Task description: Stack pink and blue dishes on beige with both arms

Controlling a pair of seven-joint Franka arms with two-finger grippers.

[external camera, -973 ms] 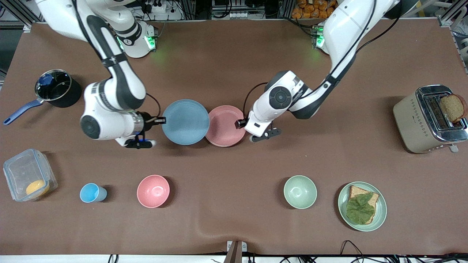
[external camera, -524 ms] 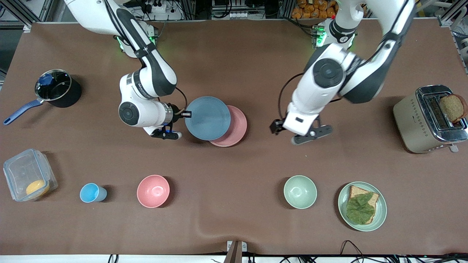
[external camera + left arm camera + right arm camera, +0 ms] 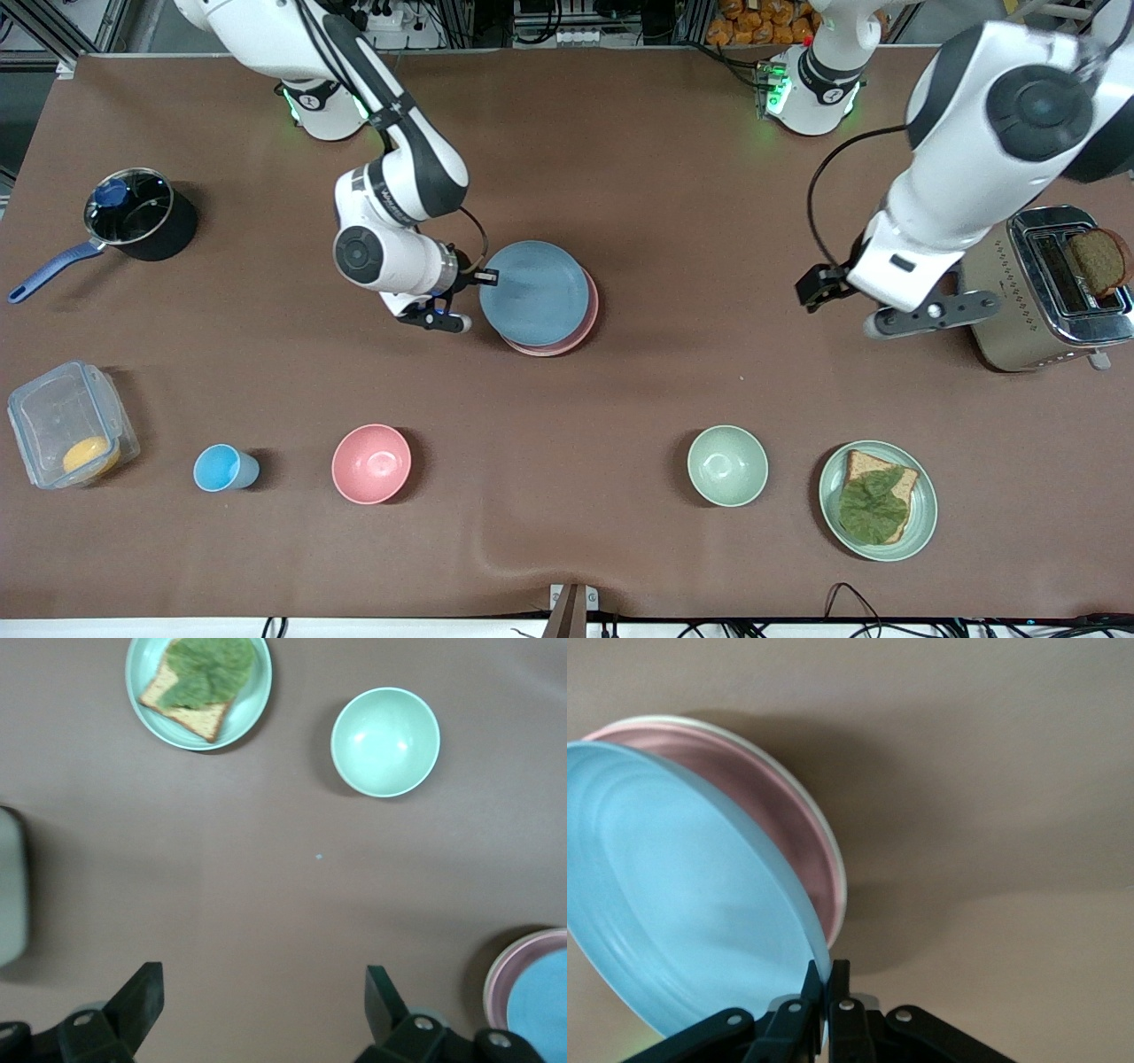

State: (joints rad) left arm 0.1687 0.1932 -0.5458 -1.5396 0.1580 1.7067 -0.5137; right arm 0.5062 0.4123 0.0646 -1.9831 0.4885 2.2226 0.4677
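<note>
My right gripper (image 3: 486, 278) (image 3: 830, 976) is shut on the rim of the light blue plate (image 3: 534, 292) (image 3: 682, 904). It holds the plate tilted over the pink plate (image 3: 591, 312) (image 3: 780, 819), covering most of it. Under the pink plate the right wrist view shows the pale rim of the beige plate (image 3: 840, 873); the front view hides it. My left gripper (image 3: 921, 312) (image 3: 263, 992) is open and holds nothing, up in the air beside the toaster (image 3: 1036, 288). The left wrist view catches the edge of the stack, with the pink plate (image 3: 507, 967) under the blue plate (image 3: 542, 1010).
A green bowl (image 3: 727, 465) (image 3: 385, 742) and a green plate with bread and a leaf (image 3: 877, 501) (image 3: 198, 687) stand nearer the front camera. So do a pink bowl (image 3: 371, 463), a blue cup (image 3: 221, 467) and a clear box (image 3: 71, 425). A black pan (image 3: 133, 217) stands at the right arm's end.
My right gripper has carried the blue plate toward the left arm's end until it covers the pink plate. My left gripper has opened fully, risen and pulled back from the pink plate to the toaster.
</note>
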